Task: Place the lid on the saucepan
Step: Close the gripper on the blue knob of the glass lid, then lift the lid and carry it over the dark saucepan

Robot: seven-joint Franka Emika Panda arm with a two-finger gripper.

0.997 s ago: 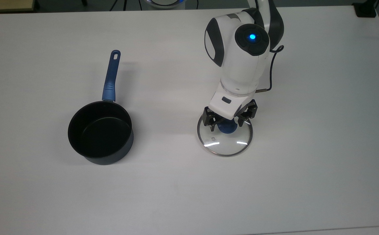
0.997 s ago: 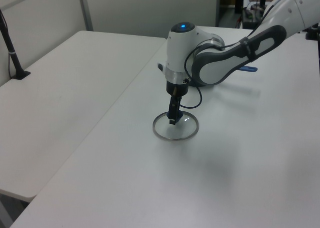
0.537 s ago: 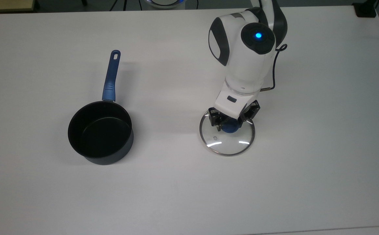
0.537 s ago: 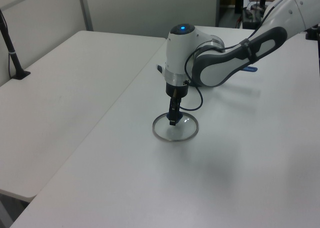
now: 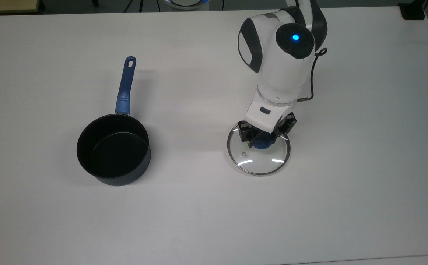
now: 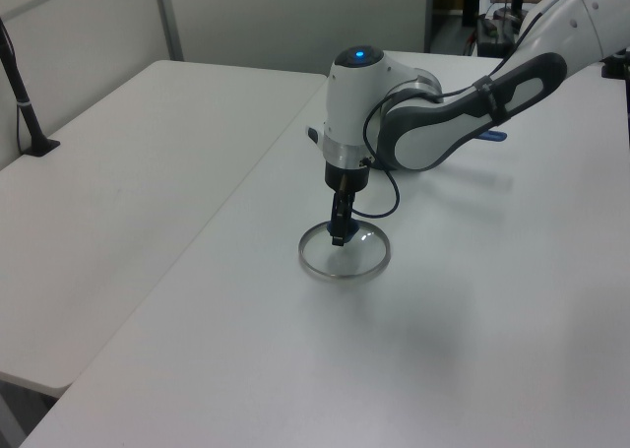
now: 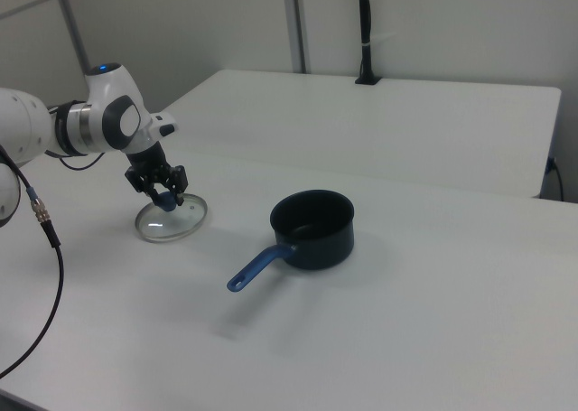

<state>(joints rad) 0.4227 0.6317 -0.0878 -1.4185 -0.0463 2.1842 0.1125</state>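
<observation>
Change: the jaws (image 5: 264, 137) have closed in from a wide spread since a second ago and now pinch the blue knob (image 5: 262, 144) of the lid (image 5: 259, 153); the lid has slid a little toward 3 o'clock in the top view.
Meaning: the grasp looks made, I judge; lifting and carrying are not yet done.
Lid place: flat on the worktop (image 5: 199, 213), well apart from the pan (image 5: 113, 149), at 3 o'clock from it in the top view.
Pan place: it stands open and empty, handle (image 5: 125, 85) pointing to 12 o'clock in the top view.
Lid material: clear glass disc, thin metal rim, small vent, bright reflections; smooth and likely slippery.
Pan material: dark matte round body, black inside, long blue handle with a hole at the tip.
Worktop: white, plain, flat.
</observation>
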